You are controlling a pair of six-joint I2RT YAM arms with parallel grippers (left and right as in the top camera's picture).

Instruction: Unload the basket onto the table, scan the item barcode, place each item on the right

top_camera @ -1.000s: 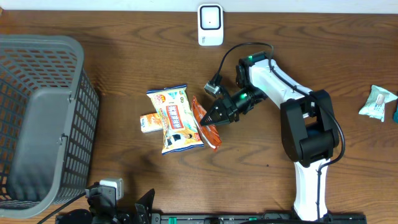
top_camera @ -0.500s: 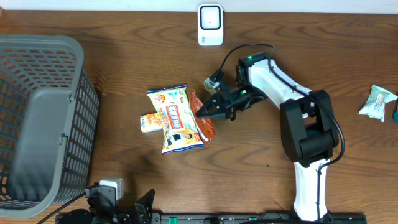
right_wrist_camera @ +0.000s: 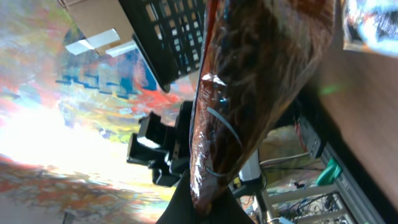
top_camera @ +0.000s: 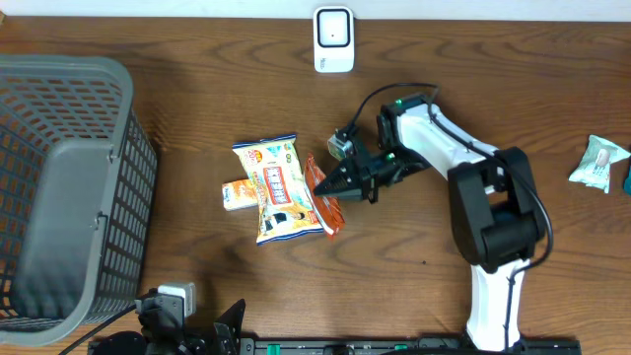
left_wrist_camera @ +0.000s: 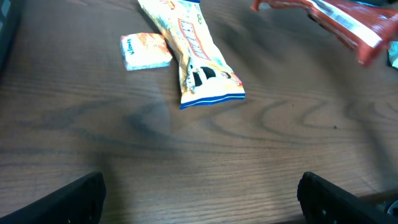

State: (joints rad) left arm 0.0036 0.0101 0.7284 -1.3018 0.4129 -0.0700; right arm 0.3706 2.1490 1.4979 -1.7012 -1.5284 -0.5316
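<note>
An orange-red snack packet [top_camera: 325, 200] is pinched by one end in my right gripper [top_camera: 333, 183], which is shut on it, just right of the yellow snack bag [top_camera: 277, 189]. The right wrist view shows the glossy red-brown packet [right_wrist_camera: 261, 74] stretching away from the closed jaws of the right gripper [right_wrist_camera: 208, 202]. The white scanner [top_camera: 333, 39] stands at the table's far edge, apart from the packet. My left gripper [left_wrist_camera: 202, 199] is open well above bare wood, its dark fingertips [left_wrist_camera: 68, 199] at the bottom corners, nothing between them.
A small orange pack [top_camera: 237, 194] lies against the yellow bag's left side. A grey mesh basket [top_camera: 69, 187] fills the left side. A pale teal wrapped item [top_camera: 598, 163] sits at the right edge. In the left wrist view the yellow bag [left_wrist_camera: 193, 56] lies ahead.
My right gripper has swung its tip a little left and back and turned, with the orange-red packet still in it. The left gripper has not moved.
</note>
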